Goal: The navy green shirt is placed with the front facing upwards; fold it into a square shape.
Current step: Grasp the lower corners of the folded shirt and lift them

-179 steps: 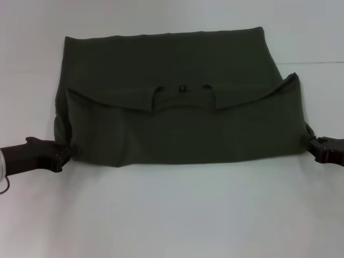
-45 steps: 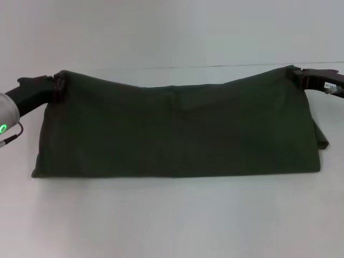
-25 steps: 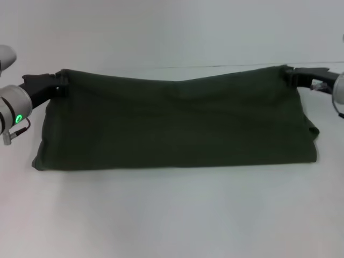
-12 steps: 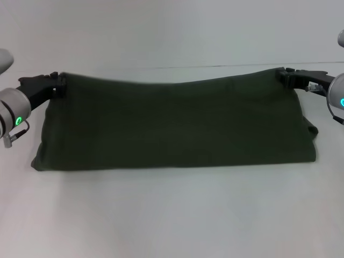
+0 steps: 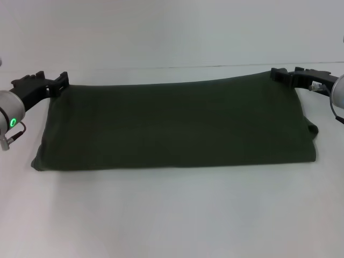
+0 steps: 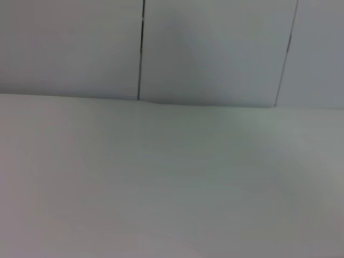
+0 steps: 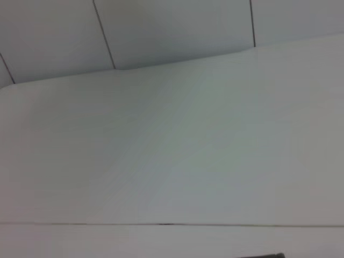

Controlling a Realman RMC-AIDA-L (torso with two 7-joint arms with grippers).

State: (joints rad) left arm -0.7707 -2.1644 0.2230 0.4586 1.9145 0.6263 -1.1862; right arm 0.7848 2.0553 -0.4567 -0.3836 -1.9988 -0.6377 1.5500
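1. The shirt is lying on the white table as a wide, low band, plain green side up; no print or neck label is showing.
2. Its long axis is running left to right across the table, and it is much wider than it is deep, so it is not yet a square.
3. The left gripper is sitting at the far left corner of the cloth, touching it or just beside it.
4. The right gripper is sitting at the far right corner in the same way.
5. Jaws: both pairs are opening and releasing the fabric. Both wrist views are showing only bare table and wall panels.
6. Governing relation: the cloth is lying between the two grippers and nearer the robot than both, with each arm at its own end of the long axis. Neither arm is nearer the shirt's middle.
7. Judgement: squaring the band would call for one short end to be carried along the long axis over the other, so either arm is about equally placed.
8. Material: soft matte cotton in stacked layers, and limp. The near edge is lying straight and the far edge is bowing slightly.
9. Defects: a lower layer is poking out at the right end, and the near left corner is flaring outward.
10. Risk, as a judgement: the loose layers may slip out of line when one end is lifted.
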